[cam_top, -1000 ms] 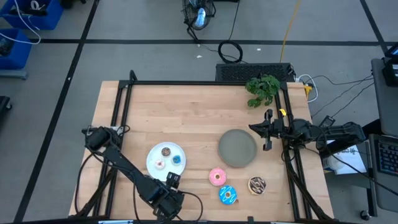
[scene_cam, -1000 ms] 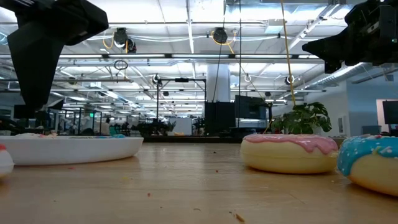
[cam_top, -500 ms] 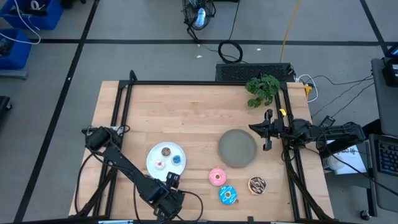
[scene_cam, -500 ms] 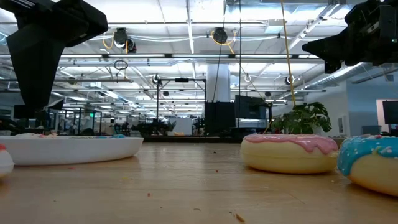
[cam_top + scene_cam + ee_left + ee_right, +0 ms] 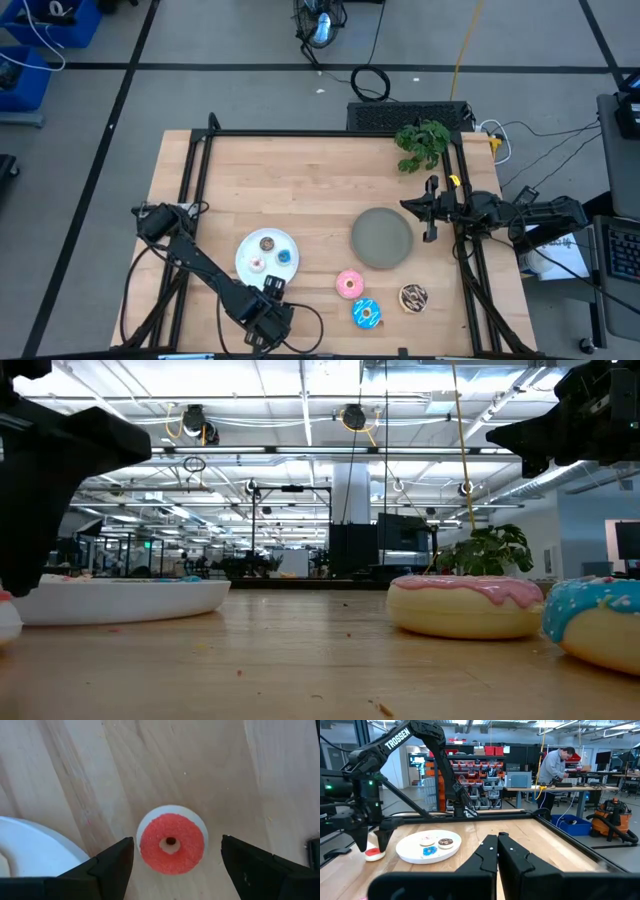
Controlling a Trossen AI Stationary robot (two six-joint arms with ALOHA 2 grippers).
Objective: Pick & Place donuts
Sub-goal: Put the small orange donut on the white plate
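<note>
A tiny red donut (image 5: pixel 171 842) with a white base lies flat on the wooden table, just off the white plate's (image 5: pixel 30 856) near rim. My left gripper (image 5: pixel 176 851) points down over it, open, one finger on either side and apart from it; the right wrist view shows the gripper (image 5: pixel 372 839) just above the donut (image 5: pixel 373 854). The white plate (image 5: pixel 246 262) holds a tiny brown donut (image 5: pixel 267 243), a white one (image 5: pixel 257 263) and a blue one (image 5: pixel 284 256). My right gripper (image 5: pixel 431 210) waits shut at the table's right edge.
A pink donut (image 5: pixel 350 285), a blue sprinkled donut (image 5: pixel 366 313) and a brown drizzled donut (image 5: pixel 413 297) lie near the front edge, right of the white plate. A grey plate (image 5: pixel 382 238) sits beyond them. A green plant (image 5: pixel 422 143) stands at the far right corner.
My left gripper has come down toward the table over the tiny red donut, its fingers still open. The donuts and plates have stayed where they were.
</note>
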